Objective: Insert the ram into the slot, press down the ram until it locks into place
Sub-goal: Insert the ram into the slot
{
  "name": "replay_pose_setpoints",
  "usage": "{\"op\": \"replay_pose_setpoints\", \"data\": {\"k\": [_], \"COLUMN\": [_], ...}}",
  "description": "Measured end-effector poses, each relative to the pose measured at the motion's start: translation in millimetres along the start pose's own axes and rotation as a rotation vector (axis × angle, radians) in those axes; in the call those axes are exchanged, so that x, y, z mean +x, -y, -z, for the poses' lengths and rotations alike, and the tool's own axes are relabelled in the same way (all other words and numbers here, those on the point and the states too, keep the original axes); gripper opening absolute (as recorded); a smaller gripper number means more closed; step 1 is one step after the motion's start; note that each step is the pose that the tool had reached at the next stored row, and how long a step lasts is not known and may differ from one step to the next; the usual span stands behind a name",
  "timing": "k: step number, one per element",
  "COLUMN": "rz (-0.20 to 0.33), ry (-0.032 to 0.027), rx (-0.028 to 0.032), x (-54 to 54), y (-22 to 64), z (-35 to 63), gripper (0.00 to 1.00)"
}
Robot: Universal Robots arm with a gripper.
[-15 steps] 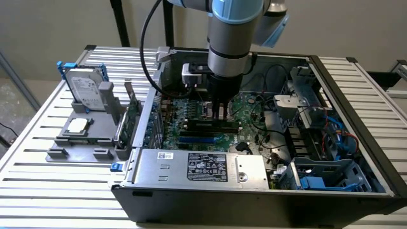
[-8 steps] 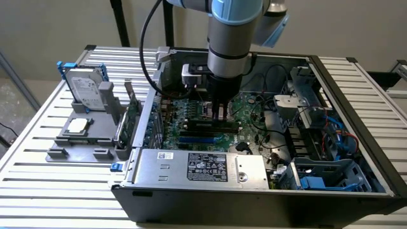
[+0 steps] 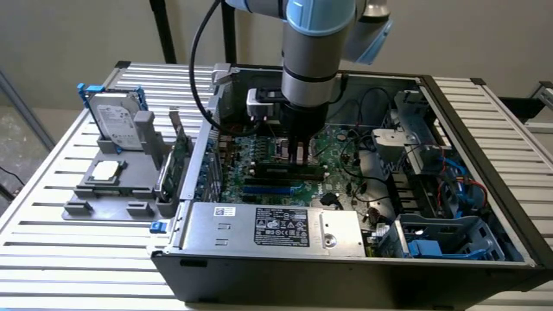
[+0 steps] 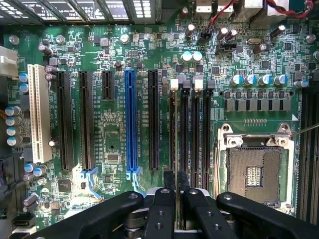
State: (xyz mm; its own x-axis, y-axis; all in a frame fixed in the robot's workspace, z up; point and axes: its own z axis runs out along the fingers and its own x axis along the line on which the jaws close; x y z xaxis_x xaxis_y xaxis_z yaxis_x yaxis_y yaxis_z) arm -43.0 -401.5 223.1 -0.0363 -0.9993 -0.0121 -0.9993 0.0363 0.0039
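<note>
My gripper [image 3: 298, 153] reaches down into the open computer case [image 3: 484, 256], just above the motherboard [image 3: 259, 184]. In the wrist view the two black fingers [image 4: 169, 186] stand close together over the row of dark memory slots [image 4: 191, 134] beside the empty processor socket [image 4: 254, 172]. A thin strip, the ram [image 4: 176, 201] seen edge-on, sits pinched between them, lined up with the slot nearest the black expansion slots. Part of the ram is hidden by the fingers. The gripper [image 4: 176, 180] is shut on it.
The blue expansion slot [image 4: 130, 124] and the white one [image 4: 37, 114] lie beside the memory slots. Cables and drive cages [image 3: 432, 162] fill the case at the exterior view's right. A grey fixture [image 3: 108, 191] outside the case holds a hard drive [image 3: 116, 123] and an upright green card [image 3: 179, 165].
</note>
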Motion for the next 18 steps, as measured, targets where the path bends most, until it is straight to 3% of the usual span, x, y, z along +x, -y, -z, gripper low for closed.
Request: {"op": "replay_pose_setpoints", "data": {"k": [2, 3, 10, 12, 14, 18], "rz": [0.000, 0.000, 0.000, 0.000, 0.000, 0.000], "ry": [0.0000, 0.0001, 0.0000, 0.0005, 0.0006, 0.0005], "rx": [0.0000, 0.0000, 0.0000, 0.0001, 0.0000, 0.0000], "x": [0.0, 0.0, -0.2, -0.2, -0.2, -0.2], "y": [-0.1, -0.1, -1.6, -2.3, -2.3, -2.3], "z": [0.2, 1.1, 20.8, 21.2, 21.2, 21.3], "gripper": [0.15, 0.21, 0.21, 0.19, 0.11, 0.11]}}
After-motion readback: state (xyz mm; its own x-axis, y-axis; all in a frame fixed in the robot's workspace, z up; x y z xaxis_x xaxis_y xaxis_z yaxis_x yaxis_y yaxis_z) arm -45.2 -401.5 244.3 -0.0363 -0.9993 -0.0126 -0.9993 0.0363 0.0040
